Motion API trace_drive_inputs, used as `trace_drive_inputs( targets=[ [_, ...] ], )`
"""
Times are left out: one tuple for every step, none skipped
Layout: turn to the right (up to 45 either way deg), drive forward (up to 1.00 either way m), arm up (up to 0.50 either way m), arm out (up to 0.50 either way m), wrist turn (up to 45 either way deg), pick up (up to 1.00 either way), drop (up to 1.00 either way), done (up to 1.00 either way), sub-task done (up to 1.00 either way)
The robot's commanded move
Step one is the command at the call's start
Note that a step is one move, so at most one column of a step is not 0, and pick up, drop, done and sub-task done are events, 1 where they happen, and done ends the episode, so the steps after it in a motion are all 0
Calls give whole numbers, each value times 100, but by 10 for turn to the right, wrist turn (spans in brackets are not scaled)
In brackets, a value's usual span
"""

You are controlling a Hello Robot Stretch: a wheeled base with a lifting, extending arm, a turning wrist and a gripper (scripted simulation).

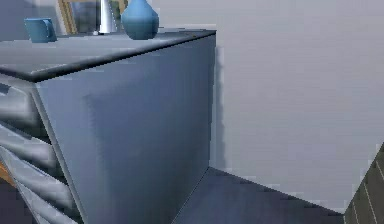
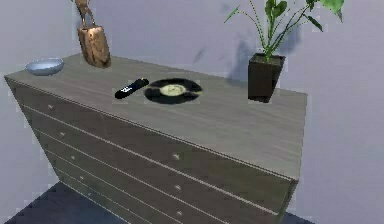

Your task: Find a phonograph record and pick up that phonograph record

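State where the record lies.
In the arm side view, the record lies on the dresser top, between a dark remote at its left and a potted plant.

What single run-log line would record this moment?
target: phonograph record | place: flat on dresser top, between remote and potted plant | pick-up: not yet done
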Motion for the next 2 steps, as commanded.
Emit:
trace_drive_inputs(
  targets=[
    [0, 0, 50, 0, 0, 0, 0, 0, 0],
    [0, 0, 38, 0, 0, 0, 0, 0, 0]
  ],
)
